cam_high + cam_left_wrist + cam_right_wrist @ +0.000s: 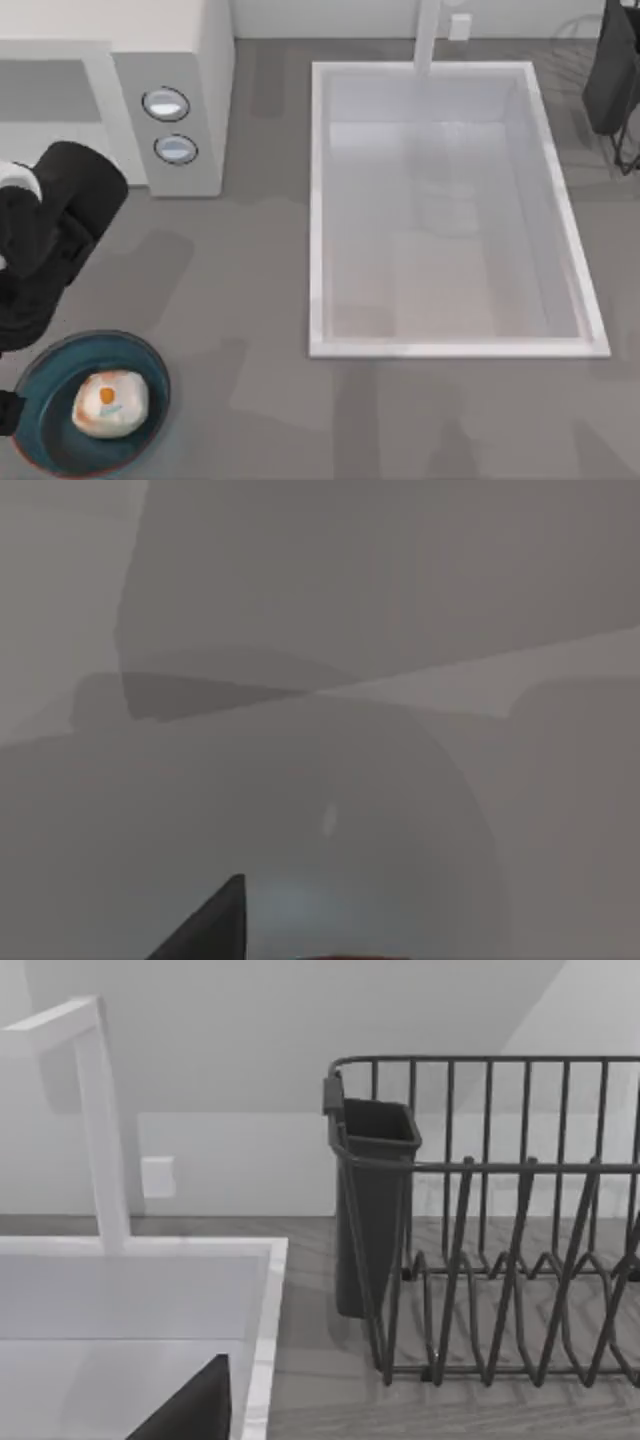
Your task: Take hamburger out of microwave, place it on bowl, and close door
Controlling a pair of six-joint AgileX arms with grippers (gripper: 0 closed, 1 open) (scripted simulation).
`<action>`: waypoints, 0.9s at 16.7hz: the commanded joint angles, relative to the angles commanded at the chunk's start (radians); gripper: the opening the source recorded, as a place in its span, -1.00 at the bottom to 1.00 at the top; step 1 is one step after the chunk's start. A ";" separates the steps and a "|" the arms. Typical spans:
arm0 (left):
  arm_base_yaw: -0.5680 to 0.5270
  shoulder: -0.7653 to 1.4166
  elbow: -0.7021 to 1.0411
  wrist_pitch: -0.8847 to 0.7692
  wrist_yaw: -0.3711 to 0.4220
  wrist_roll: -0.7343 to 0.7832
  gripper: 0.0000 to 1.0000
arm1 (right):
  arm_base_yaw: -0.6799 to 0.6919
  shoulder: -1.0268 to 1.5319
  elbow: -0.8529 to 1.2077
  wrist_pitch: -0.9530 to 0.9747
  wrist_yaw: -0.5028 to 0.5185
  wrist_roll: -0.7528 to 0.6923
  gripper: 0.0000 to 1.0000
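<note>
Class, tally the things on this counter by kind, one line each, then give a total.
Microwave: 1
Bowl: 1
Hamburger: 1
Sink: 1
Dish rack: 1
Total: 5

Top view straight down on sink, right wrist level, near sink's rim

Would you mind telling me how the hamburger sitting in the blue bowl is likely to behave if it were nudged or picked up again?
The hamburger is small and rounded, so it would probably rock or roll rather than slide. It sits low inside the bowl, whose raised wall should likely contain it. Its lumpy, bread-like look suggests it is light and somewhat squashable.
</note>
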 joint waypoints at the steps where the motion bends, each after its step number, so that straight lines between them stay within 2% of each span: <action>1: 0.033 -0.100 -0.051 0.072 0.028 0.135 1.00 | 0.000 0.000 0.000 0.000 0.000 0.000 1.00; 9: 0.247 -0.903 -0.483 0.582 0.285 1.184 1.00 | 0.000 0.000 0.000 0.000 0.000 0.000 1.00; 12: 0.296 -1.156 -0.629 0.722 0.375 1.479 1.00 | 0.000 0.000 0.000 0.000 0.000 0.000 1.00; 15: 0.328 -1.347 -0.746 0.821 0.449 1.682 1.00 | 0.000 0.000 0.000 0.000 0.000 0.000 1.00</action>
